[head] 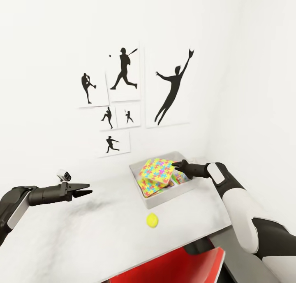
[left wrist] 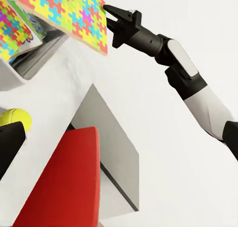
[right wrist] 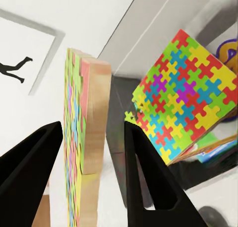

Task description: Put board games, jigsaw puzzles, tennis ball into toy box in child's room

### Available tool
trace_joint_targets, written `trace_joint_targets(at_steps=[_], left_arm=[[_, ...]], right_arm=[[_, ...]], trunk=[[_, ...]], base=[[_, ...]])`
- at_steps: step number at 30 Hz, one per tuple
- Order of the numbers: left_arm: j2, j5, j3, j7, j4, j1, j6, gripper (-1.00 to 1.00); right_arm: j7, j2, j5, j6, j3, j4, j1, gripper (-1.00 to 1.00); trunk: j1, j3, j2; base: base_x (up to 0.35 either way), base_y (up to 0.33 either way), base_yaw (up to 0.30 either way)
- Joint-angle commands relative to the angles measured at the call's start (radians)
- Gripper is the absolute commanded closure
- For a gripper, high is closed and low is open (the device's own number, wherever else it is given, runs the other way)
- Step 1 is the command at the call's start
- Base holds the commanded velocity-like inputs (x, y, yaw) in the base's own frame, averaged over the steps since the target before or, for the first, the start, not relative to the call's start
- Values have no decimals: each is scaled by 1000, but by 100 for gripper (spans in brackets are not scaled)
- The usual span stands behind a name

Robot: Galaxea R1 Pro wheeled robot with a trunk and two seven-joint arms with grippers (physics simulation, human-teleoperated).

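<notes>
The light-grey toy box stands on the table by the wall. My right gripper is shut on the edge of a jigsaw puzzle, which hangs tilted over the box; in the right wrist view its wooden edge stands between the fingers. A second jigsaw puzzle lies slanted inside the box on a printed board game. The tennis ball rests on the table in front of the box, also near my left finger. My left gripper hovers open over the table, left of the box.
A red chair is tucked under the table's front edge. Sports-silhouette pictures hang on the white wall behind. The table's right end is close to my right arm.
</notes>
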Motion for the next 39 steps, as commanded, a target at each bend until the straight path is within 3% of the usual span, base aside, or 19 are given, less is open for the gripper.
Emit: trace_joint_targets(at_steps=[1,14,22,39], left_arm=[[1,3,-3,-3,0,-1,11,-100],[1,3,-3,-3,0,-1,8,-100],[-1,4,-4,-3,0,-1,1,-100],[-2,3,-4,-4,0,-1,1,-100]], right_arm=[[6,1,7,6,-6,0,-1,100],[6,-1,7,0,-6,-1,-1,100],[6,-2,7,2,-5,-1,-1,100],[6,-3,8,1,-4,-1,-1,100]], trunk=[[1,-4,-2],[1,-7,-2],[1,-7,-2],[1,-7,-2]], base=[[186,0,0],[170,-5,3],[103,-2,157],[41,-13,10]])
